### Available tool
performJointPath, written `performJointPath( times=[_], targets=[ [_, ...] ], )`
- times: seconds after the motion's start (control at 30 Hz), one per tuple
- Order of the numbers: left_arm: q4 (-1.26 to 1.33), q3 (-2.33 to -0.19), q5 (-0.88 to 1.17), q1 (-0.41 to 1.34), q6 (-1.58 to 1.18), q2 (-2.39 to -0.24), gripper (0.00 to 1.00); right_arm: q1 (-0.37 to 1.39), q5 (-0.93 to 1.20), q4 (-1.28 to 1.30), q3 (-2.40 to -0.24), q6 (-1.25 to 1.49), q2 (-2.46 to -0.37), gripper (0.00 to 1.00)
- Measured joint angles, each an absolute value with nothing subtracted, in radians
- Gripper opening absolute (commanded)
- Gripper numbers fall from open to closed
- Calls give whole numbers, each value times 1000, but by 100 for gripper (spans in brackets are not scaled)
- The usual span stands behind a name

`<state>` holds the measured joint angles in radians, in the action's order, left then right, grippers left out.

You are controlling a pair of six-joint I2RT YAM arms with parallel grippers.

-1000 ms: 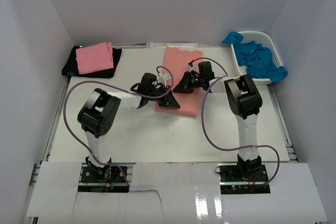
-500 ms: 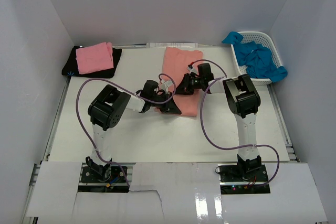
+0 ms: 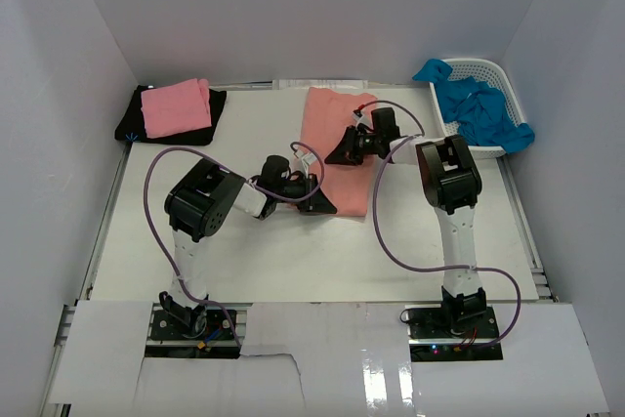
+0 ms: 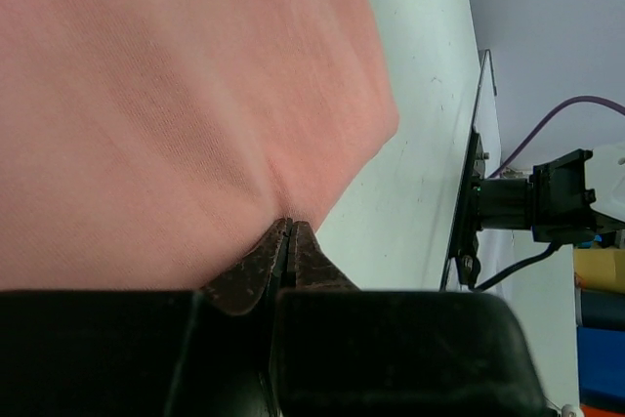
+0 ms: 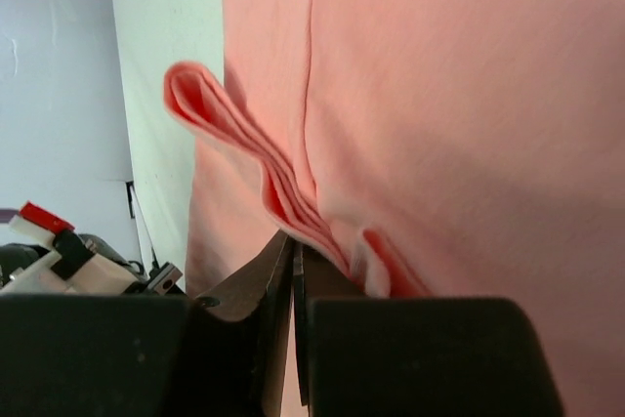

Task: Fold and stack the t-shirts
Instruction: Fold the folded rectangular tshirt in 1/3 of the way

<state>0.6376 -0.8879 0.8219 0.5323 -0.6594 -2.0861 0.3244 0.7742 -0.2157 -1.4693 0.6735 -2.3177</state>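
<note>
A salmon t-shirt [image 3: 337, 124] lies as a long folded strip at the table's middle. My left gripper [image 3: 319, 205] is at the middle of its near edge. In the left wrist view the left gripper [image 4: 288, 229] is shut on the salmon t-shirt [image 4: 176, 95], and the cloth puckers at the fingertips. My right gripper [image 3: 338, 156] rests over the shirt's middle. In the right wrist view the right gripper [image 5: 294, 243] is shut on a raised, layered fold of the salmon t-shirt [image 5: 449, 75]. A folded pink t-shirt [image 3: 176, 107] sits on a black t-shirt [image 3: 135, 124] at the back left.
A white lattice basket [image 3: 496, 69] at the back right holds crumpled blue t-shirts [image 3: 480, 112], one hanging over its far left rim. White walls close in the table on three sides. Purple cables loop from both arms over the table.
My left gripper has moved down at the shirt's near edge. The right gripper has shifted slightly farther back.
</note>
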Motion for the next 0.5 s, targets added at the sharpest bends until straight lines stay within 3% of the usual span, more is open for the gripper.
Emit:
performJointPath(
  times=[0.5],
  targets=[
    [693, -859, 813, 532, -659, -2084, 11, 280, 755, -29, -1916, 642, -2493, 8]
  ],
)
